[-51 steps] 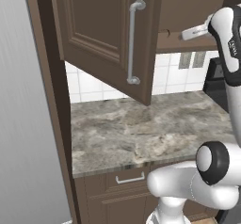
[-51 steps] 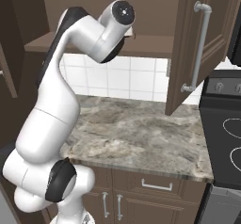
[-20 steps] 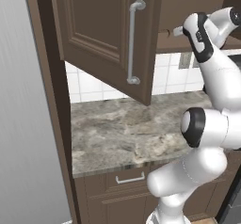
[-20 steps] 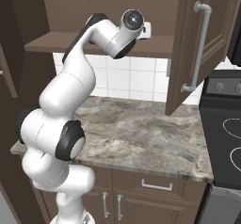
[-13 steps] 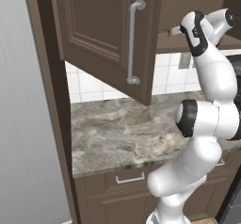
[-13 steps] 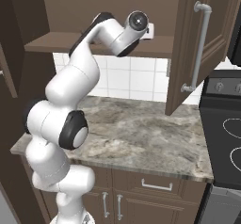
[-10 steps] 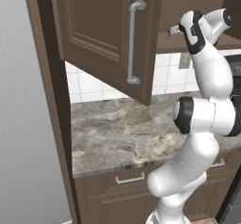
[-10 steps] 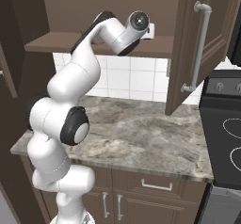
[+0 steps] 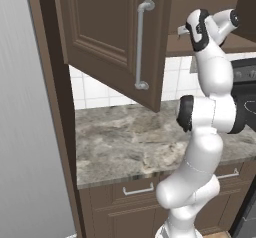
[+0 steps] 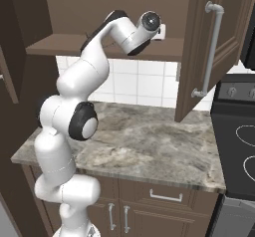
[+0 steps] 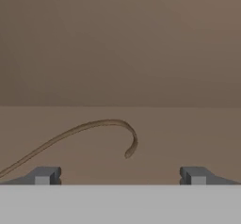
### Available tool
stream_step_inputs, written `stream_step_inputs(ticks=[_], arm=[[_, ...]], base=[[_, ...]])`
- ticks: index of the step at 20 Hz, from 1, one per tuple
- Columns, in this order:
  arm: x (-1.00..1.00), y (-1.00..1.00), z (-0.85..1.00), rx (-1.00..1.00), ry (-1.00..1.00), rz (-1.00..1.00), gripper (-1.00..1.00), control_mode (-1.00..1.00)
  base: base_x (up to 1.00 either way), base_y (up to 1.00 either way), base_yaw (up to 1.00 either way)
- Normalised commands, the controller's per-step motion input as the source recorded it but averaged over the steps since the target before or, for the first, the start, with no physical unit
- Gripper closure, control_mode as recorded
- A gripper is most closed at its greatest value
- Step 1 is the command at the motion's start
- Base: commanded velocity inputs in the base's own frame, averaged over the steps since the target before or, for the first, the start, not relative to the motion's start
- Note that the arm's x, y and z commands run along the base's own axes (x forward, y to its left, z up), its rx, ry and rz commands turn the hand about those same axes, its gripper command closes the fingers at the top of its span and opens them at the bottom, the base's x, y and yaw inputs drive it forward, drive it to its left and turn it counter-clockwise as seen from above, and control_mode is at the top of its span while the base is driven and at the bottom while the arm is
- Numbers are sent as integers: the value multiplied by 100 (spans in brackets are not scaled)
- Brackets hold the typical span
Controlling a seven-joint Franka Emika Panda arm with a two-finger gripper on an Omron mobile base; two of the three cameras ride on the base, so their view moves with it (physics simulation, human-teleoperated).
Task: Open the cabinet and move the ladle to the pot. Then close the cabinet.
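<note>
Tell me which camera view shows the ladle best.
The hand view: the ladle's thin curved handle lies on the cabinet shelf, hook end between the open hand's fingertips, bowl out of frame. From both base views, I cannot make out the ladle; they show the hand reaching into the open cabinet.

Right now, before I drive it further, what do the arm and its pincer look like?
The arm is glossy white with rounded segments and dark grey to black joint caps, such as the elbow joint. No cables show, but small markings do. In the hand view the pincer ends in two small dark grey, blocky fingertips.
</note>
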Motion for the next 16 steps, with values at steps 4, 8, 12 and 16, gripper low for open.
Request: stream_step_inputs(ticks=[4, 8, 12, 16], arm=[[26, -17, -12, 1, 0, 0, -100, -100], [13, -21, -13, 2, 0, 0, -100, -100], [1, -18, -9, 3, 0, 1, -100, -100], [18, -1, -2, 1, 0, 2, -100, -100]], base=[[0, 0, 0], [0, 0, 0], [0, 0, 0], [0, 0, 0]])
